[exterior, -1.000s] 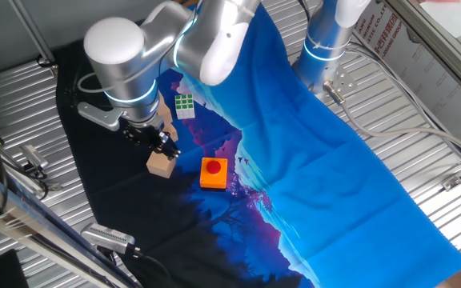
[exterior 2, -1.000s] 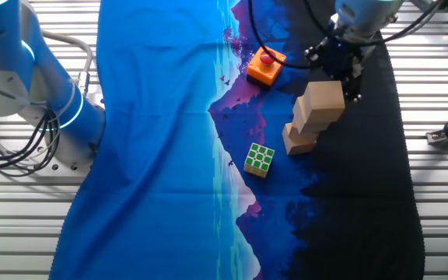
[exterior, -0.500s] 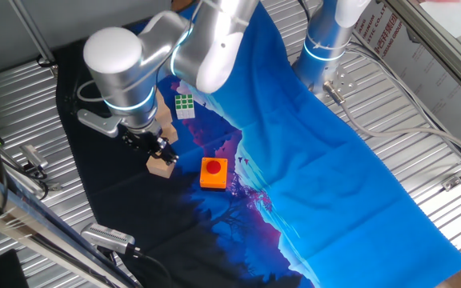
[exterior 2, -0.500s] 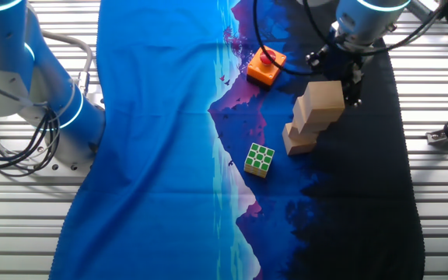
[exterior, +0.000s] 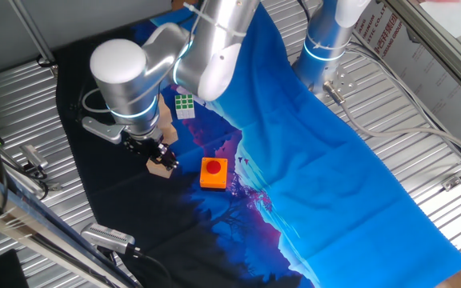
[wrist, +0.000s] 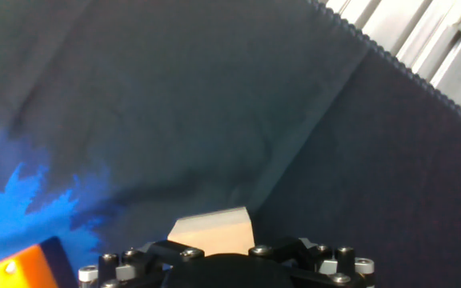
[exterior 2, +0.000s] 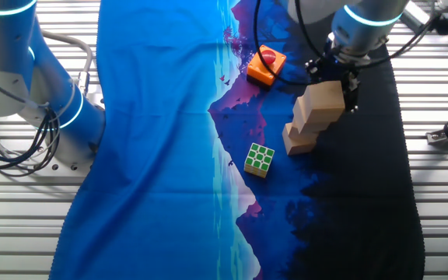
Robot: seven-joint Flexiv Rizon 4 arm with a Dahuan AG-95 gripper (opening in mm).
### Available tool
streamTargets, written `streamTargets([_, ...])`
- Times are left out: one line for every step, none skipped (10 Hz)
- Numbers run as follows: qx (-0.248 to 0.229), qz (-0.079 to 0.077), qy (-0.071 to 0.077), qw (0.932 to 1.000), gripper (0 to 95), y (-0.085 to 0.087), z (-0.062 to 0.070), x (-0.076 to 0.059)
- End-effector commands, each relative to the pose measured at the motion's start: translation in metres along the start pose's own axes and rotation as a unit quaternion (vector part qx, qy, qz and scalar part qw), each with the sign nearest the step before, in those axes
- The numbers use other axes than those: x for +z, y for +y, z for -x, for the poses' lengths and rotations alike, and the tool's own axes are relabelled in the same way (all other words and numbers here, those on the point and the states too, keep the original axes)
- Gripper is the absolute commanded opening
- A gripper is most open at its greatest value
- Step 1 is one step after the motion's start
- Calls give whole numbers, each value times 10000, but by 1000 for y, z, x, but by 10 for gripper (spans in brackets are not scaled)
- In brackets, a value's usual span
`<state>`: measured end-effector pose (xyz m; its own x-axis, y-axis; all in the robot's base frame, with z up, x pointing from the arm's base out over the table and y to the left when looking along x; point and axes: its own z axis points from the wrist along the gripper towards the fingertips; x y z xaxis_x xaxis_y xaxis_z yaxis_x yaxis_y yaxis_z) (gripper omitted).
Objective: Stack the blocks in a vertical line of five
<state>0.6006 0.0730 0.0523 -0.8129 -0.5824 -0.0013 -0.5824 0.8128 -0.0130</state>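
Plain tan wooden blocks (exterior 2: 314,117), smooth faces, crooked stack; tool (exterior 2: 341,74) beside top; grip state unclear.

Robotics laboratory bench. Ribbed aluminium table (exterior: 422,208) draped with printed blue-and-black cloth (exterior 2: 162,148); second robot arm base (exterior: 325,48) bolted on, loose cables (exterior 2: 6,152) alongside.

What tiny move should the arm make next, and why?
Probably centre the gripper over the top light tan wooden cube before closing: it sits at that cube's edge, and the cubes below are staggered, so an off-centre touch could topple them.
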Motion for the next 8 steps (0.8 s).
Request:
streamTargets([-3,-3,-13,10000,950,-1,0,7])
streamTargets([2,-1,-29,10000,950,-1,0,10])
streamTargets([4,3,-33,10000,760,-1,0,12])
streamTargets([38,13,-31,10000,760,-1,0,14])
streamTargets([163,17,-34,9999,380,-1,0,15])
streamTargets([249,0,-10,9997,0,-1,0,15])
streamTargets([258,5,-12,9997,0,-1,0,15])
streamTargets([285,16,-13,9996,0,-1,0,15])
